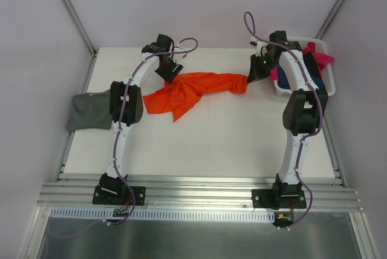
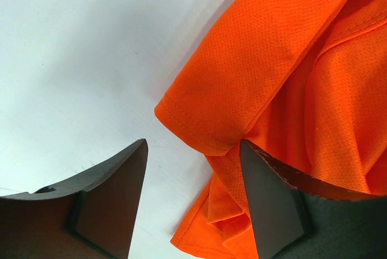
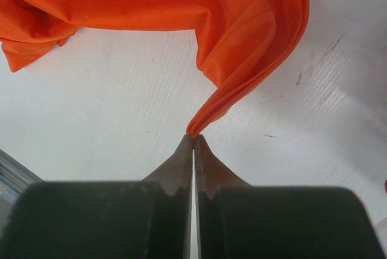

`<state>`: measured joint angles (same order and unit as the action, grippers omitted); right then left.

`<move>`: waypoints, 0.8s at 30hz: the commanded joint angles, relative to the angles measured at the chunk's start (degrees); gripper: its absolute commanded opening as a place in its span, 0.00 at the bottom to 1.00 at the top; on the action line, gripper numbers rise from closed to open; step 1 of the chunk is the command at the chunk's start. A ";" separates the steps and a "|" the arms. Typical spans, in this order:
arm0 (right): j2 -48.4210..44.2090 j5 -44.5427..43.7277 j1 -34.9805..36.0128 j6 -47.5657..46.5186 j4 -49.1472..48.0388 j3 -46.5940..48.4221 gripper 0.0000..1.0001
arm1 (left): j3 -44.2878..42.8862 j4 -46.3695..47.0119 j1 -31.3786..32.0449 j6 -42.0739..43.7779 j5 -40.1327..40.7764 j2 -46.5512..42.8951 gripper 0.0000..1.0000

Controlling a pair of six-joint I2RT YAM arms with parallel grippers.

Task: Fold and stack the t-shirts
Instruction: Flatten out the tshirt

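The bright orange t-shirt (image 1: 192, 91) lies crumpled and stretched across the back middle of the table. My right gripper (image 1: 253, 76) is shut on its right end; in the right wrist view the fingertips (image 3: 194, 138) pinch a thin fold of orange t-shirt (image 3: 230, 47). At the shirt's upper left edge my left gripper (image 1: 169, 72) is open. In the left wrist view its jaws (image 2: 193, 150) straddle a hemmed edge of the orange t-shirt (image 2: 290, 77) without closing on it. A grey-green t-shirt (image 1: 89, 111) lies at the table's left edge. Magenta (image 1: 319, 55) and navy (image 1: 284, 81) t-shirts sit in the basket.
A white slatted basket (image 1: 329, 77) stands at the back right corner, right beside my right arm. Grey walls with metal posts enclose the back and sides. An aluminium rail (image 1: 199, 189) runs along the near edge by the arm bases.
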<state>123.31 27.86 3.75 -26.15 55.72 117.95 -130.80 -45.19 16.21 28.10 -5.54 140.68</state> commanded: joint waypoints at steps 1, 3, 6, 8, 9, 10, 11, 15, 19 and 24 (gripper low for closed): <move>-0.26 0.36 0.47 -0.04 0.17 2.55 0.01 | -2.44 0.54 0.84 1.43 0.97 -2.97 0.63; -0.35 0.36 0.56 -0.13 0.17 2.28 0.01 | -2.96 0.63 1.11 2.39 1.58 -2.00 0.63; -0.35 0.27 0.47 -0.21 0.35 1.93 0.00 | -2.62 0.72 1.63 3.54 2.37 -0.85 0.63; -0.61 0.09 0.38 -0.39 0.44 1.67 0.01 | -1.65 0.80 2.42 4.07 3.08 -1.46 0.62; -0.61 -0.08 0.47 -0.39 0.26 1.67 0.00 | -0.52 0.98 2.69 3.98 2.99 -1.81 0.62; -0.70 -0.08 0.47 -0.48 0.26 1.58 0.01 | 0.10 1.15 2.86 3.72 3.08 -2.60 0.62; -0.61 -0.08 0.47 -0.39 0.18 1.58 0.01 | 0.54 1.24 3.30 3.63 3.25 -2.95 0.62; -0.35 -0.08 0.56 -0.13 -0.18 2.19 0.01 | 3.09 1.42 3.83 3.02 3.69 -3.75 0.62; -0.17 0.00 0.56 -0.13 -0.09 2.37 0.01 | 3.54 1.51 3.83 2.40 4.22 -3.57 0.57; -0.17 0.36 0.56 0.14 -0.26 1.67 0.00 | 3.80 1.59 3.66 0.47 4.22 -4.27 0.53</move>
<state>123.50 27.81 3.97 -26.13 55.72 117.97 -127.33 -43.64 20.18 30.06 -2.31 140.57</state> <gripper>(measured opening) 0.009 0.537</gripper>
